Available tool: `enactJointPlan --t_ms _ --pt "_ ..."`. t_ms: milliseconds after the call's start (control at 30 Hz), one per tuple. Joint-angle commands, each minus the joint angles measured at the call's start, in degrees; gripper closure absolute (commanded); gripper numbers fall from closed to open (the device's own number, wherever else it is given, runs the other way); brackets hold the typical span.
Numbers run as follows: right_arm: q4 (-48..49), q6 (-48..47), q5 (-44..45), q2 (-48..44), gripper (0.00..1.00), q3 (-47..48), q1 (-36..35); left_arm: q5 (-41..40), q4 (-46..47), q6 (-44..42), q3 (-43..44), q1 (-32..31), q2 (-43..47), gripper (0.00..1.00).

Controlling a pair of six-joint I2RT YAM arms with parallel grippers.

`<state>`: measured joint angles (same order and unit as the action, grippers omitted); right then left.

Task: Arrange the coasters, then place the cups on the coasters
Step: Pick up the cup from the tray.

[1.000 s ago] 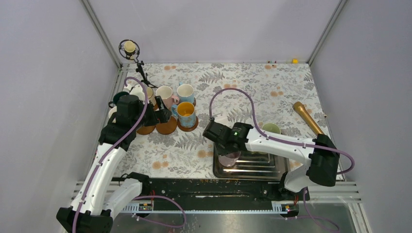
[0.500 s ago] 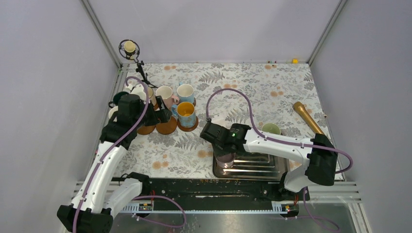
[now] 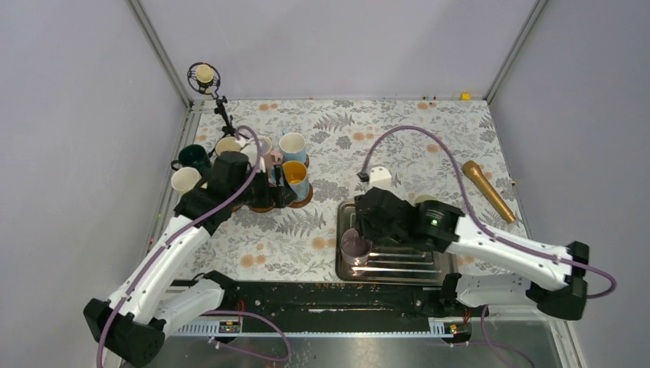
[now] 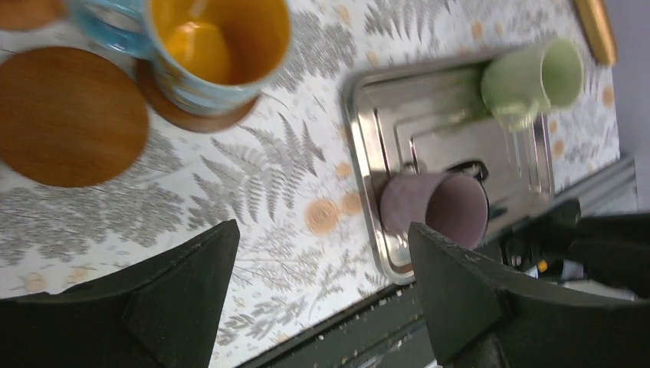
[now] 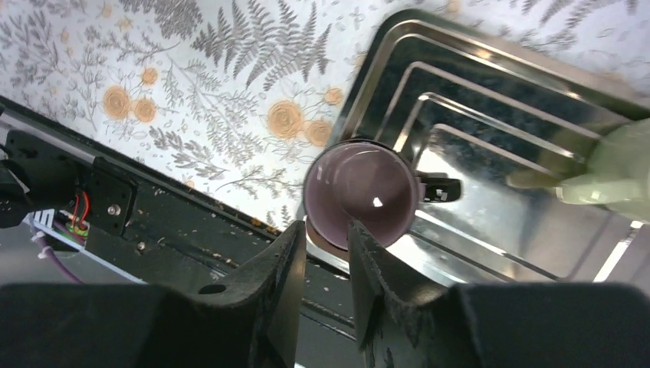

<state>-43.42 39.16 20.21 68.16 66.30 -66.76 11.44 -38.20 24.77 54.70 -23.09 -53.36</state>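
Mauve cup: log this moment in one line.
mauve cup: upright, left end of steel tray | right tool: slightly open over its rim | left tool: open, empty

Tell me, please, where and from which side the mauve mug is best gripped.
Grip the mauve mug by its rim from straight above, one finger inside, one outside. It stands upright, mouth open, in the tray, at its near-left corner, so side approaches look cramped. Its handle points toward the green mug, so I would pick rim clear of that.
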Motion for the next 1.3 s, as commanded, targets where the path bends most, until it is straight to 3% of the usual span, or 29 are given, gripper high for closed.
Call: enactJointPlan --t_ms 0,167,300,467,767,1267 --pt "-0.3 -1.5 10.0 -9.1 0.64 -4.9 -0.4 -0.3 -1.1 2.5 1.9 -7.2 -2.5 0.19" --pt "-0.3 0.2 17.8 -21.1 0.47 -12.1 -0.4 -2.9 -1.1 5.4 4.0 -16.5 -6.2 0.23" --pt "0.1 0.6 21.2 -30.5 0.19 -16.5 -0.4 -4.7 -0.3 7.2 5.7 -23.2 -10.7 0.23" --pt "-0.3 -0.5 23.2 -39.0 0.06 -19.4 -0.4 -6.2 0.2 8.4 8.9 -30.0 -17.5 0.25" --pt "-2.1 -1.1 24.8 -44.0 0.04 -21.2 -0.4 -6.6 2.4 9.6 11.4 -35.9 -28.6 0.31" --pt "-3.7 -0.3 25.9 -46.0 0.02 -22.7 -0.4 -13.3 -2.0 8.7 18.5 -38.6 -40.4 0.65"
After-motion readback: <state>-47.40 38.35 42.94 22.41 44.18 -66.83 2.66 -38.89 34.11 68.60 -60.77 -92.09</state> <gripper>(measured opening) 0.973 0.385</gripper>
